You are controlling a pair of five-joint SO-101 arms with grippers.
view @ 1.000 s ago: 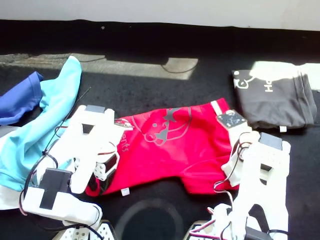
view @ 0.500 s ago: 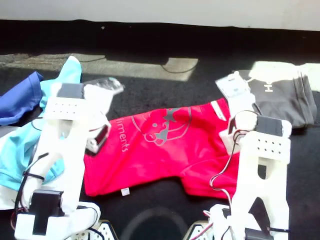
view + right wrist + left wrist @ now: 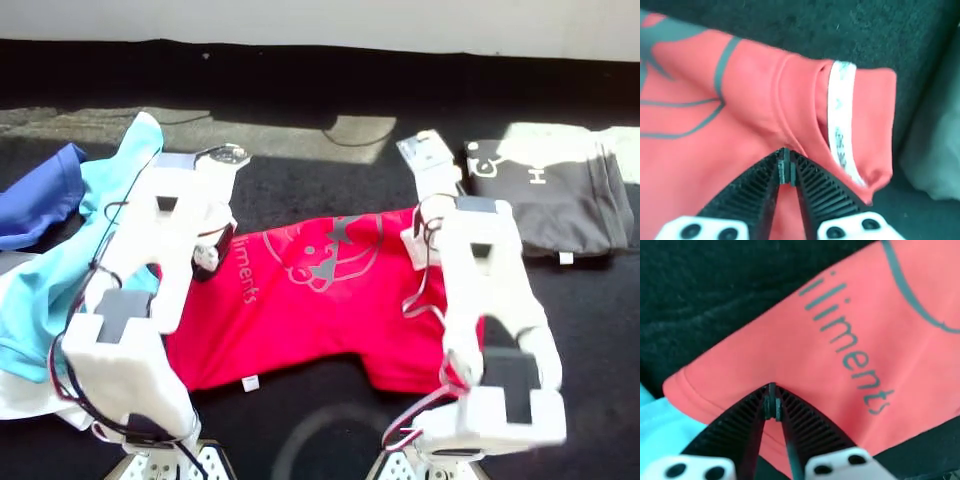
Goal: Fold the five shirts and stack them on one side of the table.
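One red shirt [image 3: 320, 290] pinched: left gripper [image 3: 771, 405], right gripper [image 3: 785, 170].

A spread shirt [image 3: 320, 290] lies mid-frame on the table [image 3: 300, 180] in the high view. A folded shirt [image 3: 555, 200] sits upper right, near its corner. A heap of shirts [image 3: 60, 240] lies at the left edge, touching it. The left gripper [image 3: 771, 402] rests on its left end, the right gripper [image 3: 785, 167] on its upper right corner.

Red shirt [image 3: 320, 300] with grey print [image 3: 325, 255]; dark-grey shirt [image 3: 560, 205]; light-blue shirt [image 3: 60, 270]; blue shirt [image 3: 40, 200]
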